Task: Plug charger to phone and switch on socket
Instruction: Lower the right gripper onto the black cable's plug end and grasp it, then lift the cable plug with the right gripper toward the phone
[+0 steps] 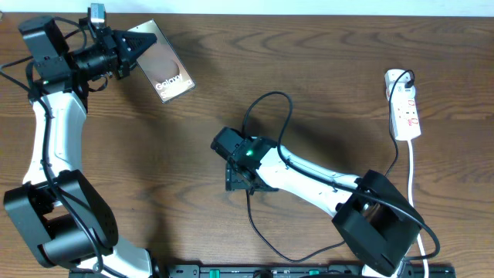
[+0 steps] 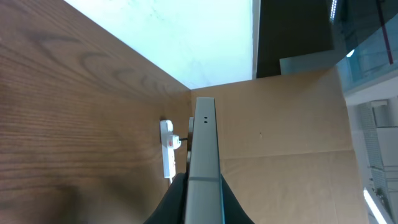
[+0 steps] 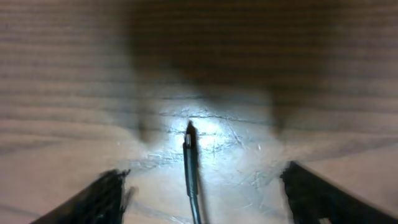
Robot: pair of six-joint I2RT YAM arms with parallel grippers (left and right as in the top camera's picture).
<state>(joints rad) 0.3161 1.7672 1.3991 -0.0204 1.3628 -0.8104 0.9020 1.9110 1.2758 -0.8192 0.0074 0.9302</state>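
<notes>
Right wrist view is badly blurred. Only a thin dark stem with a pointed tip, the plug end of the charger cable (image 3: 189,158), can be made out on a glare-lit patch of the wooden table (image 3: 62,74), and its lower part runs off the bottom edge. From overhead, the right claw's fingers are hidden under its own wrist housing. The cable also vanishes beneath that housing, showing below it as a long curve toward the arm's base. The left wrist view shows the phone (image 2: 204,149) edge-on only, so its back and lettering are hidden there and its near end is cut off by the frame. The phone is lifted off the wood.

Near the table's right edge lies the white power strip (image 1: 405,108), with a black plug at its far end and a white cord (image 1: 411,177) trailing toward the near side. It is well apart from both claws. A brown board (image 2: 280,137) stands beyond the table in the left wrist view.

The right claw (image 3: 204,174) is spread wide and grips nothing. The plug tip lies on the table between its fingers, touching neither. The left claw (image 1: 140,48) is clamped on the phone's far end at the table's far left, and the lettered end angles toward the middle. Phone and plug tip are well apart.
</notes>
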